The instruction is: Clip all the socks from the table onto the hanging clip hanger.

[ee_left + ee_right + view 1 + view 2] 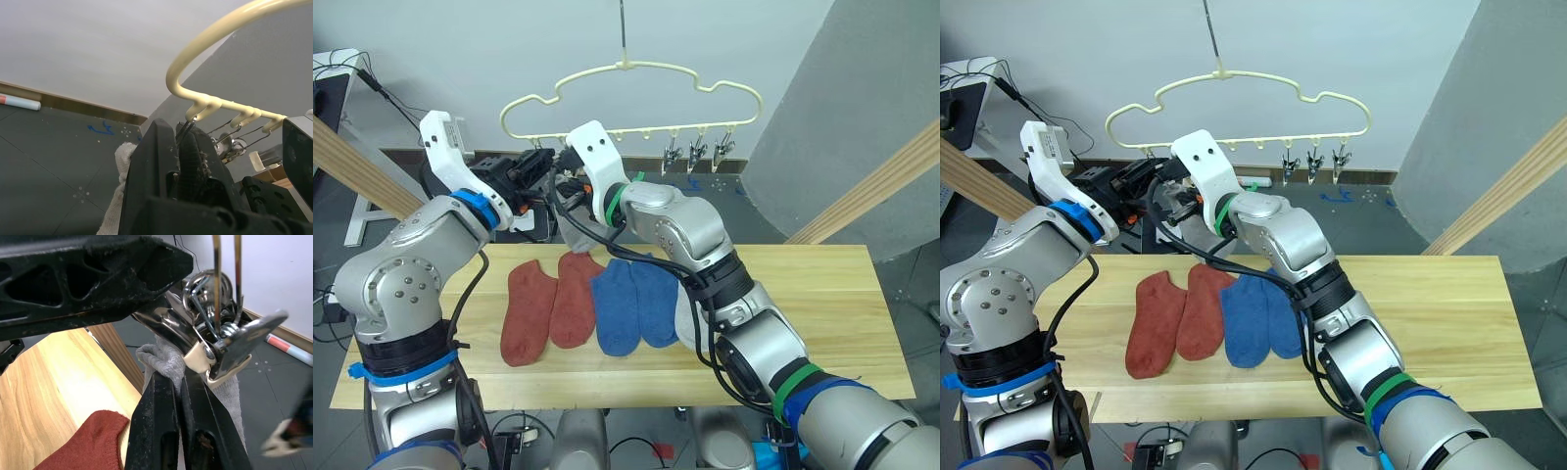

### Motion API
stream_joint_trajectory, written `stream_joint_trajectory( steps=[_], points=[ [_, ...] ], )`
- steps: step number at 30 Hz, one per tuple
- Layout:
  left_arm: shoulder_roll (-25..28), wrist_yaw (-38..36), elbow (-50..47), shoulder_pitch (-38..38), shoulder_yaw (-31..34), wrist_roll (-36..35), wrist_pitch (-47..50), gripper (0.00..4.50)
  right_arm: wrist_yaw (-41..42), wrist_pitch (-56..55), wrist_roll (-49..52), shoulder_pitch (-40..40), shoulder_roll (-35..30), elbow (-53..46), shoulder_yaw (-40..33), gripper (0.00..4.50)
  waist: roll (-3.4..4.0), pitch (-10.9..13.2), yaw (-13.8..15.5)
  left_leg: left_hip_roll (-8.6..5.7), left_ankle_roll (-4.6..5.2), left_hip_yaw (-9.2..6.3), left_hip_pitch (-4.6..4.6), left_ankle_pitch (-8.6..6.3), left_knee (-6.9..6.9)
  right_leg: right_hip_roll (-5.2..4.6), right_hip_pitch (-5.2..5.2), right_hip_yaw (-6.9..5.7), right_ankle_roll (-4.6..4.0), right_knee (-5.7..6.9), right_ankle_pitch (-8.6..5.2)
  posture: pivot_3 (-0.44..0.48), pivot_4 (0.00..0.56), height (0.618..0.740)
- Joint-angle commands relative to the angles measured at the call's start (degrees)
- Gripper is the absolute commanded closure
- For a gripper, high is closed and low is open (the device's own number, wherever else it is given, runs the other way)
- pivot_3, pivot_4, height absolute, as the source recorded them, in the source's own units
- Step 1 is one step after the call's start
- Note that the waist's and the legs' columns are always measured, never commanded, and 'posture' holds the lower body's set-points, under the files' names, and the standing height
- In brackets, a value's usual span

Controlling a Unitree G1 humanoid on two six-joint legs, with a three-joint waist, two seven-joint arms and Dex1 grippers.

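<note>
head stereo: high, facing down over table (pixel 822 294) | wrist views: close-up, both share clip hanger (pixel 205 105)

Pale-yellow cloud-shaped wire clip hanger (pixel 631 88), silver metal clips (pixel 697 152). Two rust-red knit socks (pixel 546 306), two blue knit socks (pixel 631 305), two light grey knit socks (pixel 168 361). Light yellowish wood-plank table (pixel 803 313), visible grain.

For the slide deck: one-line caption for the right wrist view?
Right gripper holds a light grey knit sock up to a silver metal clip, above the light wood table.
</note>
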Motion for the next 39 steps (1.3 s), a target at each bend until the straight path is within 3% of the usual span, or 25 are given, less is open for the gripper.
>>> stream_joint_trajectory(
  steps=[1, 5, 37, 39],
  points=[
    [0.57, -0.07, -1.72, 0.78, 0.94, -1.15, 0.38, 3.22, 0.31, -0.65, 0.81, -0.28, 2.89, -3.89, -0.4, 4.5, 0.0, 0.0, 0.0, 0.0, 0.0, 0.0, 0.0, 0.0, 0.0, 0.0, 0.0, 0.0, 0.0, 0.0, 0.0, -0.068, 0.341, 0.74],
    [0.56, 0.09, -2.09, 0.88, 0.87, -1.35, 0.81, 1.9, 0.69, 0.08, 1.14, 0.31, 3.1, -5.04, -0.02, 4.5, 0.0, 0.0, 0.08, 0.0, 0.0, -0.02, -0.02, 0.0, 0.0, 0.0, -0.01, -0.01, 0.0, -0.01, 0.0, -0.07, 0.342, 0.74],
    [2.1, -0.02, -3.9, 3.26, 0.66, -0.92, 1.36, 1.9, 2.09, 7.27, 3.84, 5.44, 2.66, -14.06, 3.17, 4.5, -0.01, 0.0, 0.11, -0.01, 0.0, -0.03, -0.03, 0.0, 0.03, -0.01, -0.01, -0.02, 0.0, 0.0, 0.0, -0.069, 0.347, 0.74],
    [2.1, -0.08, -3.88, 3.33, 0.74, -1.33, 1.49, 1.86, 2.72, 8.26, 4.89, 5.9, 2.81, -14.92, 2.93, 4.0, -0.01, 0.0, 0.1, 0.0, 0.0, -0.03, -0.03, 0.0, 0.03, 0.0, -0.01, -0.02, 0.0, 0.0, 0.0, -0.069, 0.347, 0.74]
  ],
)
